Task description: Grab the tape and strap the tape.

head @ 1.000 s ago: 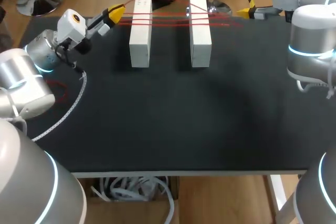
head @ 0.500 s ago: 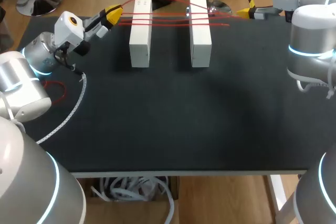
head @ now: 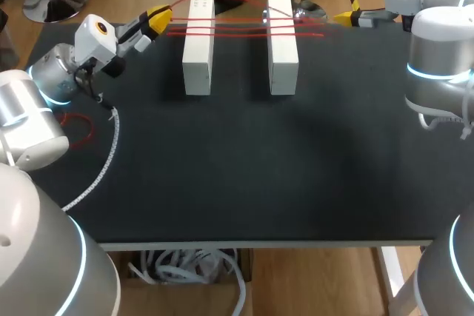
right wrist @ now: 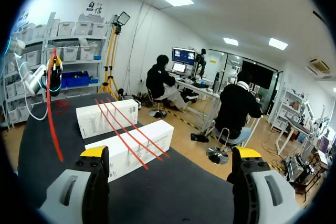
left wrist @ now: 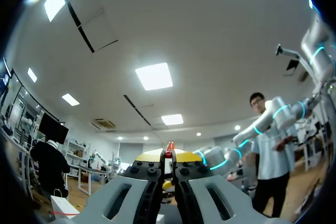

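**Left arm.** My left gripper (head: 158, 18) stands in the upper left of the frame, near the table's far edge and just beside the left white block (head: 198, 44). It is clenched on the end of the red tape (head: 237, 27). The left wrist view shows its fingertips (left wrist: 149, 156) pressed together with a red sliver pinched between them.

**Tape.** Several strands run across the left block and the right white block (head: 282, 44). They stop short of my right gripper (head: 346, 16).

**Right arm.** That gripper is at the far edge in the upper right, released, with fingers wide apart and nothing held.

**Left edge.** A red loop (head: 90, 128) and a white dotted cord (head: 111, 155) lie here.

**Open room.** Black table (head: 244, 175) spans the middle and lower frame, from the blocks to the near edge.
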Robot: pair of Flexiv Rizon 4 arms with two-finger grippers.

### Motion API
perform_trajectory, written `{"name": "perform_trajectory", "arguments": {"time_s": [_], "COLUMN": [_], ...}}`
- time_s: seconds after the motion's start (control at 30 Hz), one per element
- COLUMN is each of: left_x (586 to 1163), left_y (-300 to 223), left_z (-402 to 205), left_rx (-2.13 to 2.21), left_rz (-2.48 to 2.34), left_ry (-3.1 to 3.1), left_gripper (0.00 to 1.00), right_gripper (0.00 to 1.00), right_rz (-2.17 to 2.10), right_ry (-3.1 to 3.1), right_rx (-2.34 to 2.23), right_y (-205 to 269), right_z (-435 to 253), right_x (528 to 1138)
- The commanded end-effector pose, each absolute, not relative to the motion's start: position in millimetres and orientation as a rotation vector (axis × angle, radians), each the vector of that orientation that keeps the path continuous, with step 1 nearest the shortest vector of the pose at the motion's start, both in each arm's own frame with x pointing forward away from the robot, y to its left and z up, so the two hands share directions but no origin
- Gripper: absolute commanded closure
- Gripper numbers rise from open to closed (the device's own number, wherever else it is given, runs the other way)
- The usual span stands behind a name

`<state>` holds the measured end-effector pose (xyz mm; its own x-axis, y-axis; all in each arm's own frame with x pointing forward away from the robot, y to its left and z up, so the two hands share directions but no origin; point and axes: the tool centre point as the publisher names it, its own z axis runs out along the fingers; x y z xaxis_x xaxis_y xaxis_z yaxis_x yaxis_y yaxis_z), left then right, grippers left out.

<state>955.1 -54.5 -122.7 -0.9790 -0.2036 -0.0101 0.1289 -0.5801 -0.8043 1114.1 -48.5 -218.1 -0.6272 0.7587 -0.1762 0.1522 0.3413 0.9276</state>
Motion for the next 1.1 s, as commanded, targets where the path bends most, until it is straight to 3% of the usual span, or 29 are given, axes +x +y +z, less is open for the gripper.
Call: {"name": "perform_trajectory", "arguments": {"time_s": [0.03, 1.1], "left_x": [954.5, 950.8], "left_y": [-55.1, -74.6], "left_z": [-122.5, -118.8], "left_rx": [-0.126, -0.077], "left_rz": [-2.633, -2.852], "left_ry": [1.329, 1.306], "left_gripper": [1.00, 1.00], "right_gripper": [0.00, 0.00], "right_rz": [1.293, 1.293], "right_ry": [2.003, 2.003], "right_rx": [0.793, 0.793], "right_y": [-49.1, -49.1], "right_z": [-218.0, -218.0], "right_x": [1114.1, 1114.1]}}
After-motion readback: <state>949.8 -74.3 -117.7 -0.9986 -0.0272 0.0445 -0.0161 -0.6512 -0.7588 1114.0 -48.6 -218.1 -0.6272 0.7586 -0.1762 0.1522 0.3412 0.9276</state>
